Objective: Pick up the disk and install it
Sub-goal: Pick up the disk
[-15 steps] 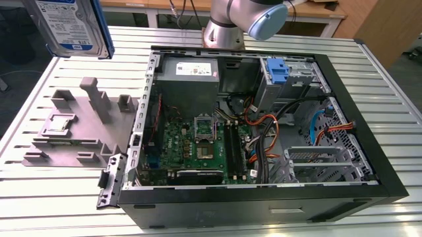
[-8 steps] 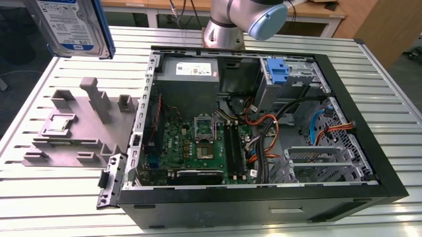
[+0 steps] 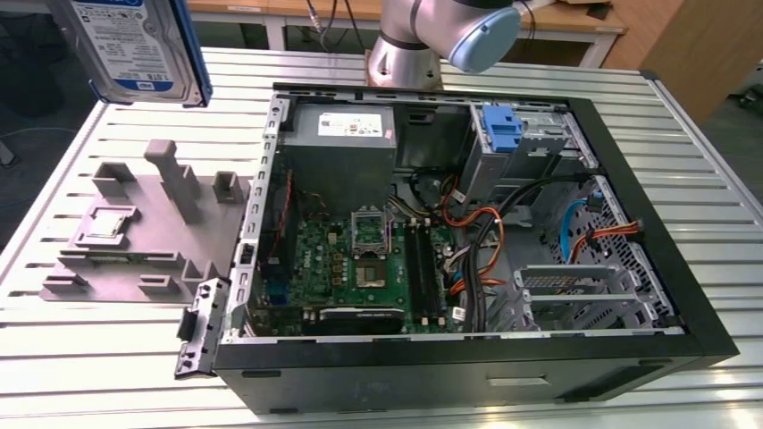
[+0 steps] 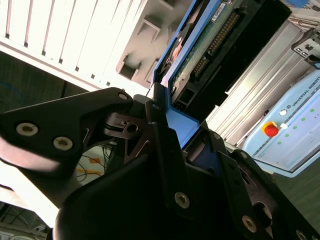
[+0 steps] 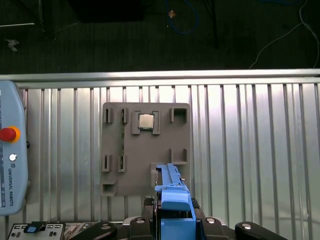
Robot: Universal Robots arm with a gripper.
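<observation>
One disk (image 3: 131, 45) hangs high, well off to the exterior view's left of the open computer case (image 3: 477, 371), with its label showing and its long axis near upright. In the second wrist view the gripper (image 4: 182, 132) is clamped on its blue side rail, so the drive reaches straight away from it. Under the disk, just beside the case, a grey fixture (image 3: 120, 241) lies on the counter (image 3: 71, 357). On top of the drive cage by the case's far rim sits a blue bracket (image 3: 503, 130).
</observation>
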